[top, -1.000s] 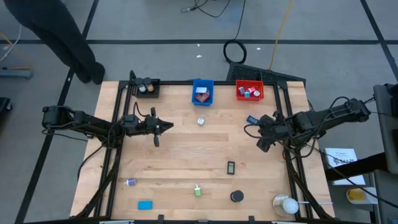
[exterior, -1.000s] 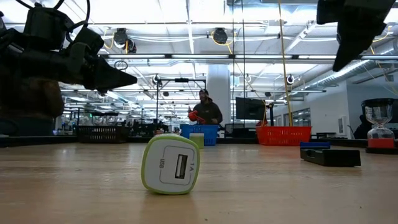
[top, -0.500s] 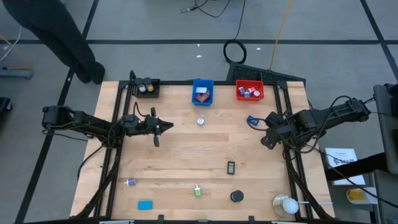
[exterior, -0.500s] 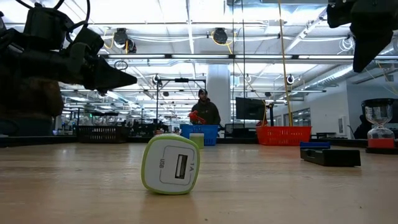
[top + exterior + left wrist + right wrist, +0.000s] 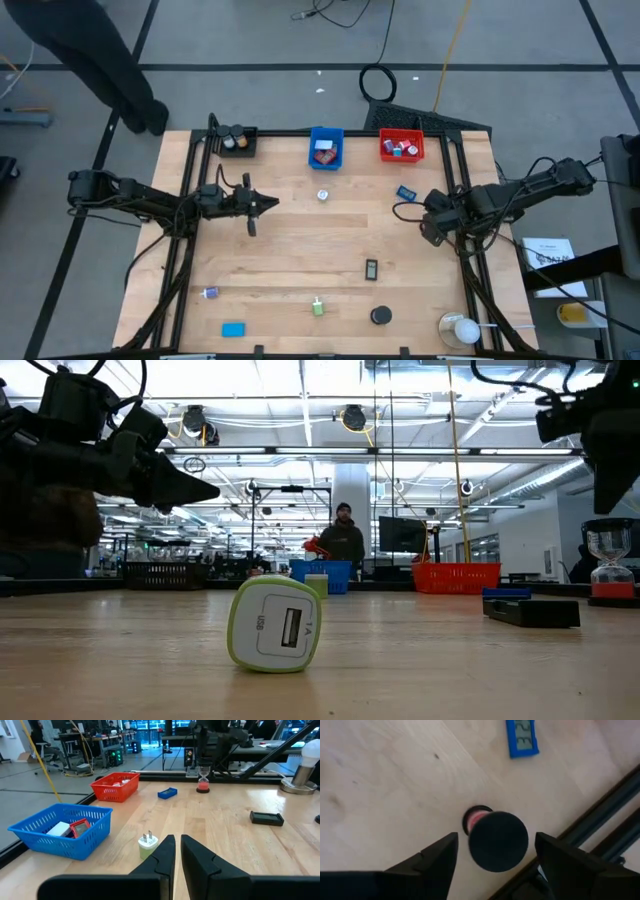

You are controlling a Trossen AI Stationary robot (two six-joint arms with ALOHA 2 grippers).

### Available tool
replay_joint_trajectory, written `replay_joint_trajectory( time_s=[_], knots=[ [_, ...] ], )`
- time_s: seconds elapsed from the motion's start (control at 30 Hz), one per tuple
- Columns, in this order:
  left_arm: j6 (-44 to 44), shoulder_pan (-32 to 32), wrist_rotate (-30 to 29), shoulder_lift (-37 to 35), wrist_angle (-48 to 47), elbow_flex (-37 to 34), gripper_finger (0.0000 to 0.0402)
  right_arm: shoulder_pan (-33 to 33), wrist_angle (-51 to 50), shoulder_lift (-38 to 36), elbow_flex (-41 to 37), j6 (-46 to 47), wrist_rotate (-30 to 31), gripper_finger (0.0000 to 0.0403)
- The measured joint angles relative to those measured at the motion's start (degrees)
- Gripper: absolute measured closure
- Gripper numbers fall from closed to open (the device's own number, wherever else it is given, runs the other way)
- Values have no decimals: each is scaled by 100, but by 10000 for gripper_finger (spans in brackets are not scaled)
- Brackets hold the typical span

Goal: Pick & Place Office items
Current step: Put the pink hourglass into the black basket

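Observation:
My right gripper [image 5: 496,851] [image 5: 432,228] is open near the table's right edge and points steeply down. Its fingers [image 5: 434,860] stand on either side of a small hourglass [image 5: 497,841] with a black top and red sand, without touching it. The hourglass [image 5: 607,565] stands upright on the table. A blue display piece [image 5: 522,737] [image 5: 406,192] lies flat just beyond it. My left gripper [image 5: 175,854] [image 5: 265,205] is shut, level above the table's left half, and holds nothing. A white and green plug [image 5: 147,845] [image 5: 323,195] lies ahead of it.
Black bin [image 5: 237,141], blue bin [image 5: 326,147] and red bin [image 5: 401,146] line the far edge. A black piece [image 5: 371,268], a green charger [image 5: 318,308], a black disc [image 5: 380,316] and a blue block [image 5: 233,329] lie nearer. A white bulb on a silver metal base is at the near right.
My right gripper has opened, tipped more steeply downward and sunk a little, shifting toward the table's right edge over the hourglass. The blue display piece, partly under the gripper before, now shows whole in the high view.

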Motion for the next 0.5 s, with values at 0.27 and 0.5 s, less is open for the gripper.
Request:
replay_joint_trajectory(
  time_s=[0.27,0.5],
  knots=[
    [0,0,0,0,0,0,364,-2,297,0,-299,-64,-70,113],
    [0,0,0,0,0,0,364,-31,562,-2,-402,-201,-153,130]
  ],
)
